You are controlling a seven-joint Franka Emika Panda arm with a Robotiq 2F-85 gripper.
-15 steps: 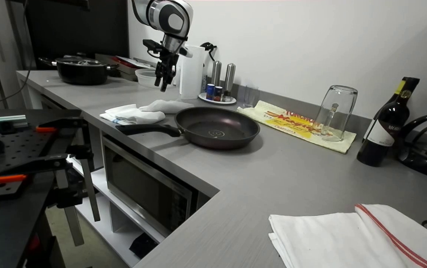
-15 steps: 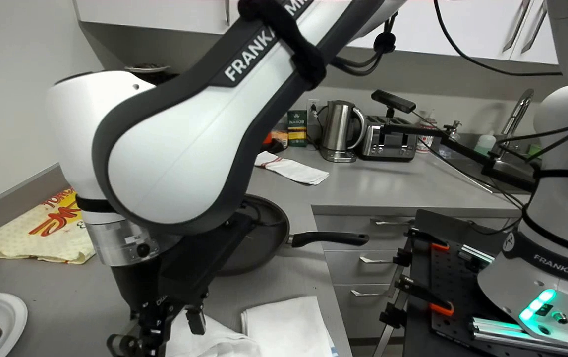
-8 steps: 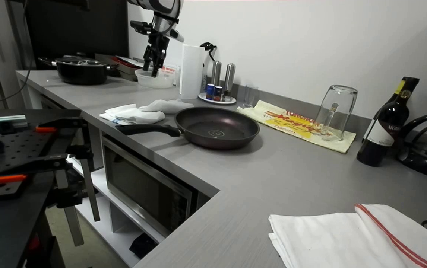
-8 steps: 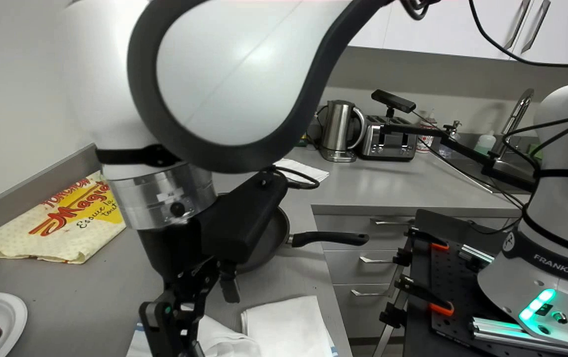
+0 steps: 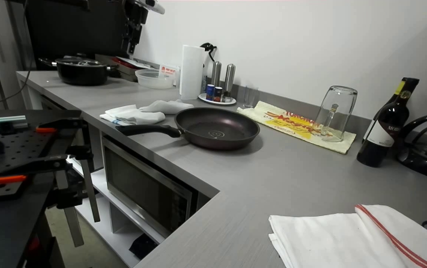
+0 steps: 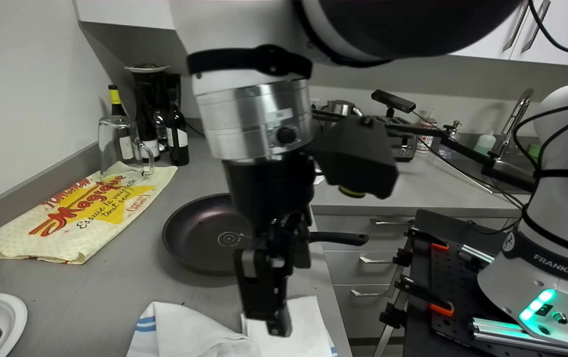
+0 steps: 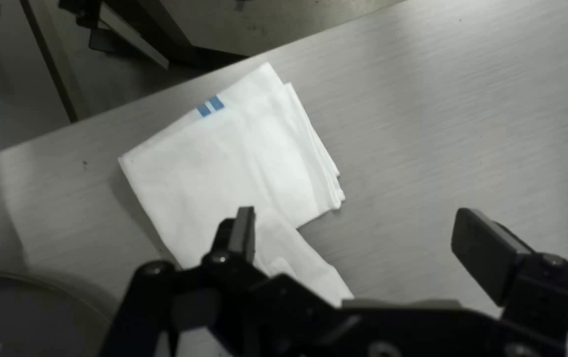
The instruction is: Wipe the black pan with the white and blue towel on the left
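In the wrist view we have the white and blue towel [image 7: 229,163] lying on the grey counter [image 7: 462,124], folded into a flat, matte stack. Two short blue bars [image 7: 216,102] mark its 11 o'clock edge, and thin layers fan out slightly toward 3 o'clock. A looser, rumpled length trails toward 5 o'clock until the gripper [image 7: 356,230] hides it from us. The jaws stand wide apart and have hold of nothing; through their gap we see counter and some of that loose cloth below.

In an exterior view we find the black pan [image 5: 213,128] sitting upright, the towel near it between 9 and 10 o'clock. A purplish sheen runs along the pan's inner wall, a pale round emblem [image 5: 216,133] marks its floor, and the handle [image 5: 148,128] points to 9 o'clock. In an exterior view the towel [image 6: 180,329] shows more blue at its 9 o'clock end, its surface creased, and a strip of counter lies between it and the pan [image 6: 192,243].
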